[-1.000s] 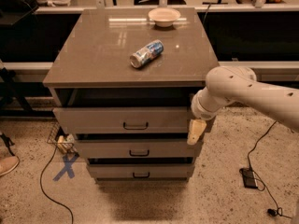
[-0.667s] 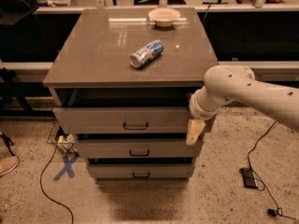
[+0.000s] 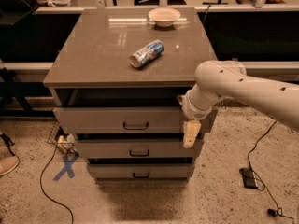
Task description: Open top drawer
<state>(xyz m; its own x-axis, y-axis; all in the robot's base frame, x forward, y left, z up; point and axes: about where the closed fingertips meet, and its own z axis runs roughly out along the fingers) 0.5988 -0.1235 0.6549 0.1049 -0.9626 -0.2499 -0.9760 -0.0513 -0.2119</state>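
Standing partway out under the cabinet top point(image 3: 103, 55): top drawer point(image 3: 93, 119), with a dark gap above its front edge and a black handle point(image 3: 135, 125) at centre. Hanging at that front's right end, over the corner: gripper point(image 3: 190, 136), apart or together impossible to judge. Ahead, open floor point(image 3: 154, 204); cable point(image 3: 44, 190) and blue tape cross point(image 3: 65, 166) left, power brick point(image 3: 249, 178) right.

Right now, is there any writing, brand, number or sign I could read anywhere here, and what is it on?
"X": a blue cross marked on the floor, left of the drawers.
Can lying on the cabinet top: blue and white label, print too blurred to read.
Top drawer, bowl, and gripper at that drawer's right end: no writing visible.
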